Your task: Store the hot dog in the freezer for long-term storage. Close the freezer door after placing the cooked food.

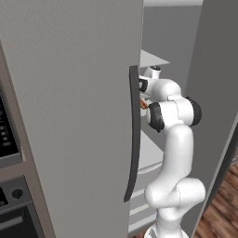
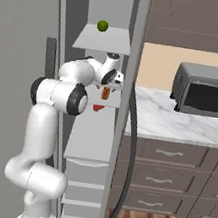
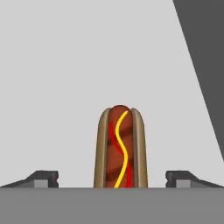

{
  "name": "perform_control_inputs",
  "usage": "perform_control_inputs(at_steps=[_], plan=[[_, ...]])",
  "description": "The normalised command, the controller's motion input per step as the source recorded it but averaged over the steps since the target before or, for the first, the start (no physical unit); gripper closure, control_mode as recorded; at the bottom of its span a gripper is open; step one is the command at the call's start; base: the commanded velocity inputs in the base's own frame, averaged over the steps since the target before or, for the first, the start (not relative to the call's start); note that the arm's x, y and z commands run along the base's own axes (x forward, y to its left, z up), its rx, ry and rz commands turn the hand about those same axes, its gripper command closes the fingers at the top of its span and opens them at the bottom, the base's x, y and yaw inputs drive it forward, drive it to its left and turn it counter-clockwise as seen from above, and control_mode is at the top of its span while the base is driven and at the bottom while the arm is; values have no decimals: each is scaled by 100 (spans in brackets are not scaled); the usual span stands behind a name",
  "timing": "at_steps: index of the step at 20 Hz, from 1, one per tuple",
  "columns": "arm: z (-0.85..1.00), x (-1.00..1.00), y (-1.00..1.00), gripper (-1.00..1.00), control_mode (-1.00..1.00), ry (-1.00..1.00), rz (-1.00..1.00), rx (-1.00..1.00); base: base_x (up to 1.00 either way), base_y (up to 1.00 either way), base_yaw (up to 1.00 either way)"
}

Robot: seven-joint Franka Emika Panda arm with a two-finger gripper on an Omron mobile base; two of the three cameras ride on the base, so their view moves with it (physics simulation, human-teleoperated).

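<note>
The hot dog [image 3: 120, 148], a brown bun with a red sausage and yellow and red stripes, lies on a white shelf [image 3: 65, 87] inside the freezer [image 2: 87, 143]. My gripper [image 3: 112, 179] is open, its fingertips [image 3: 43, 177] standing wide apart on either side of the hot dog without touching it. In the right base view the hand [image 2: 111, 78] reaches into the open compartment just above the hot dog [image 2: 105, 94]. The freezer door [image 2: 125, 109] stands open, seen edge-on with its dark handle [image 2: 130, 150]. From the left base view the hot dog [image 1: 143, 105] peeks out behind the arm.
A green round fruit [image 2: 102, 25] sits on the upper shelf. A small red item [image 2: 97, 107] lies just under the hot dog's shelf. The other grey door [image 1: 69, 116] is shut, its handle [image 1: 134, 135] close to my arm. A toaster oven [image 2: 208, 90] stands on the marble counter [image 2: 155, 119].
</note>
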Motion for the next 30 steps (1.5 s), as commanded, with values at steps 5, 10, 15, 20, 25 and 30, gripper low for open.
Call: perform_control_inputs(at_steps=[5, 10, 15, 20, 25, 30], plan=[[-1, -76, -8, -100, -100, -18, 0, 0, 0, 0, 0], [-7, -61, 0, -100, -100, -11, 0, 0, 0, 0, 0], [25, -77, -1, -100, -100, -8, 0, 0, 0, 0, 0], [35, -78, 0, -100, -100, -2, -11, -2, 0, 0, 0], [45, -76, 2, -100, -100, 0, -19, -3, 0, 0, 0], [60, -92, 0, -100, -100, 1, -19, 0, 0, 0, 0]])
